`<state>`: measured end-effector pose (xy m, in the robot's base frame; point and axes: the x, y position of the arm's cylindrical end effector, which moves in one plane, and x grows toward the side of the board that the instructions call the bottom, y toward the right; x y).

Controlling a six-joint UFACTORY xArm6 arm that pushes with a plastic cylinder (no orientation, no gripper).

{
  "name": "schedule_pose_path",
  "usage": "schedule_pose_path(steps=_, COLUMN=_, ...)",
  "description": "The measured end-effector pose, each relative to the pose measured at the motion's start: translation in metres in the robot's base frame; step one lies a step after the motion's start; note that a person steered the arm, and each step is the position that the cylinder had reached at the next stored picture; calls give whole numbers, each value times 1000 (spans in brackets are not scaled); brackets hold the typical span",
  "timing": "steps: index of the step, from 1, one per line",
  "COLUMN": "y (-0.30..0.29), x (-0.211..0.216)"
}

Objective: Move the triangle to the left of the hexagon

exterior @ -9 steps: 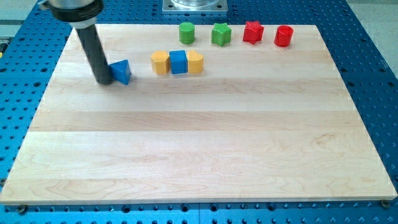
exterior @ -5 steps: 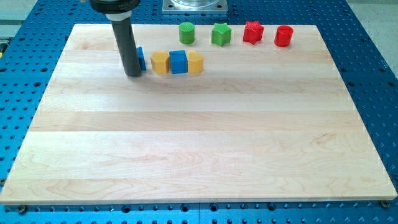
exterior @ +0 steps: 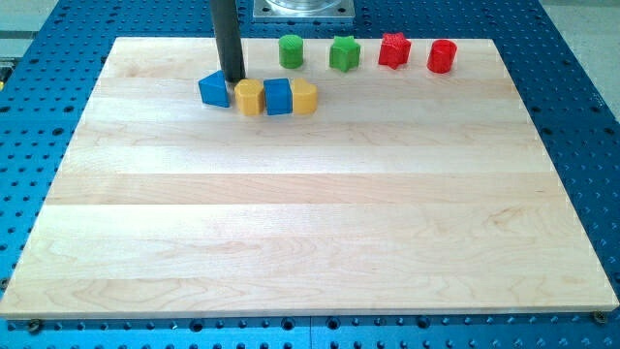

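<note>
The blue triangle [exterior: 214, 89] sits on the wooden board [exterior: 310, 213] in the upper left part, just left of the yellow hexagon [exterior: 250, 97], with a small gap between them. A blue cube [exterior: 278, 96] and a yellow rounded block [exterior: 304, 97] continue the row to the right, the hexagon and these two touching. My tip [exterior: 233, 78] stands just above the gap between the triangle and the hexagon, close to both. The dark rod rises from it out of the view's top.
Along the board's top edge stand a green cylinder [exterior: 291, 50], a green star [exterior: 344, 53], a red star [exterior: 394, 49] and a red cylinder [exterior: 442, 55]. A blue perforated table [exterior: 591, 116] surrounds the board.
My tip moved right, pushing the blue triangle close to the yellow hexagon, then shifted up and right to stand above the two blocks. The triangle is now fully visible.
</note>
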<state>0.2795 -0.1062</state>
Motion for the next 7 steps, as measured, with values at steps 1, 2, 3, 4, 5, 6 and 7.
schedule_pose_path(steps=1, y=-1, x=10)
schedule_pose_path(steps=2, y=-7, x=9)
schedule_pose_path(steps=3, y=-24, x=-18)
schedule_pose_path(steps=4, y=-38, x=-3)
schedule_pose_path(steps=5, y=-29, x=7)
schedule_pose_path(steps=6, y=-27, x=7)
schedule_pose_path(steps=7, y=-25, x=11)
